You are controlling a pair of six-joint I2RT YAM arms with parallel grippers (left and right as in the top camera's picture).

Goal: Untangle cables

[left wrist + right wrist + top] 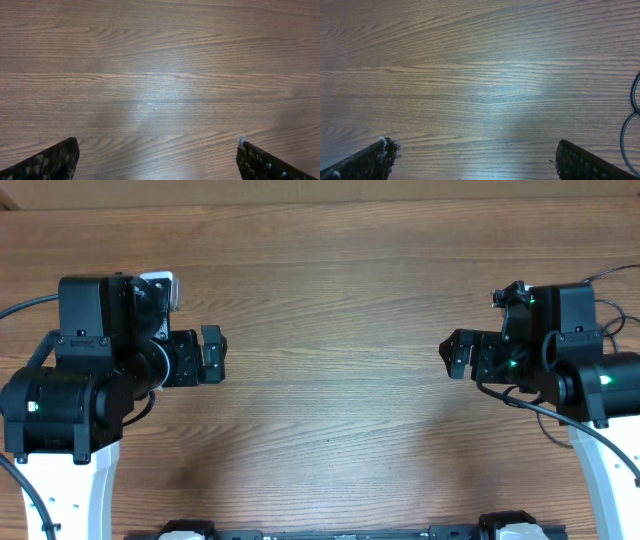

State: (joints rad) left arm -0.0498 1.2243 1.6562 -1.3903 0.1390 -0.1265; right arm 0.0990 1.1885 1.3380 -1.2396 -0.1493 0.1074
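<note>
No bundle of cables with silver-tipped plugs shows in any view. My left gripper (213, 354) hovers over bare wood at the left, pointing right; its fingers stand wide apart and empty in the left wrist view (157, 156). My right gripper (455, 356) hovers at the right, pointing left, also wide open and empty in the right wrist view (475, 159). A thin black cord (631, 116) curves in at the right edge of the right wrist view; I cannot tell whether it is a task cable or an arm wire.
The brown wooden table (330, 290) spans all views. Black wires (612, 274) run by the right arm's body. Both arm bases stand at the near corners.
</note>
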